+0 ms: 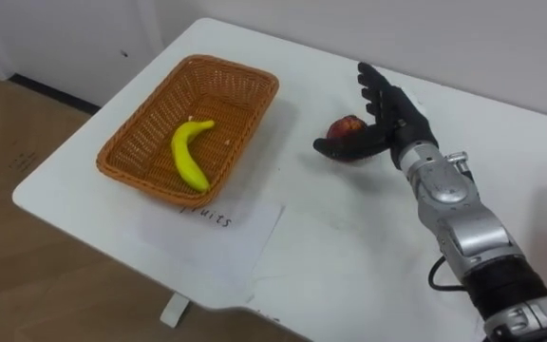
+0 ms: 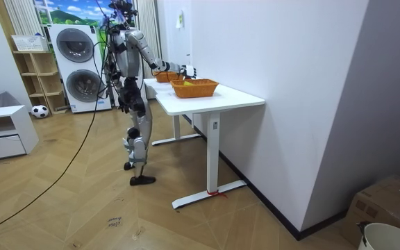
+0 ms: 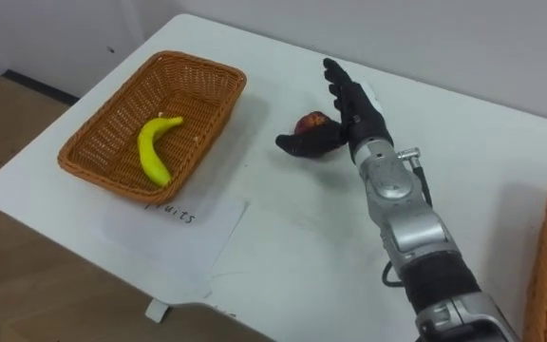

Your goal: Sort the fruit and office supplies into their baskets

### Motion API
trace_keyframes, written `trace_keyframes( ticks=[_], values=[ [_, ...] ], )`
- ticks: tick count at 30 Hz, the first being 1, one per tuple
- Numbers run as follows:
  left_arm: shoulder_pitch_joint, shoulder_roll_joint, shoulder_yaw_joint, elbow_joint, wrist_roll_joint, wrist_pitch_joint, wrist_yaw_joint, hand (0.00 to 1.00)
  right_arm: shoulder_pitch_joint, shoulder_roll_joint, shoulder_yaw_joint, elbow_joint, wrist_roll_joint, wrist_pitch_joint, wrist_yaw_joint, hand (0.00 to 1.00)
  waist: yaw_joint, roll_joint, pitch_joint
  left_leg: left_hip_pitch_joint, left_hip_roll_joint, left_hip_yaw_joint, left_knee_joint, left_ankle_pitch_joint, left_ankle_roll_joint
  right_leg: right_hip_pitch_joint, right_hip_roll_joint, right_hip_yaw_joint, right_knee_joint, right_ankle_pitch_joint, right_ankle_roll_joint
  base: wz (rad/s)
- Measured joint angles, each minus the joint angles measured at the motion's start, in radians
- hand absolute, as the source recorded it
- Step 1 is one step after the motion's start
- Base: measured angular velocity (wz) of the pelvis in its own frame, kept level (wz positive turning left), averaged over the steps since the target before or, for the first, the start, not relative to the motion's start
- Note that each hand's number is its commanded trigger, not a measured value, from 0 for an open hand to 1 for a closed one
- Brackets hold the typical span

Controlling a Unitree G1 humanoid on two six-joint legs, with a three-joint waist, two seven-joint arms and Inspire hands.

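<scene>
On the table (image 1: 349,237), just right of the basket (image 1: 245,78) with 1 banana (image 1: 188,152) in it, the right hand (image 1: 392,119) is open, fingers straight, thumb stuck out in front of the apple (image 1: 347,125). Apple's on the tabletop between thumb and fingers, outside the basket.
</scene>
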Motion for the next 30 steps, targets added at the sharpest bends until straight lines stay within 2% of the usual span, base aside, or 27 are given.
trace_keyframes(
  ticks=[6, 30],
  values=[
    [-0.002, 0.002, -0.007, 0.000, -0.001, -0.015, 0.002, 0.00, 0.000, 0.000, 0.001, 0.024, -0.022, 0.000, 0.013, 0.00, 0.000, -0.001, 0.0003, -0.002, 0.000, 0.000, -0.001, 0.000, 0.000, -0.002, 0.000, -0.002, -0.001, 0.000, 0.000, 0.00],
    [-0.002, 0.002, -0.007, 0.005, -0.039, -0.016, 0.003, 0.00, 0.000, -0.003, 0.014, 0.075, -0.176, -0.014, 0.015, 0.00, 0.004, 0.000, 0.0018, -0.006, 0.000, 0.001, -0.001, 0.000, 0.001, -0.001, -0.002, -0.015, -0.001, 0.000, 0.000, 0.00]
  ],
)
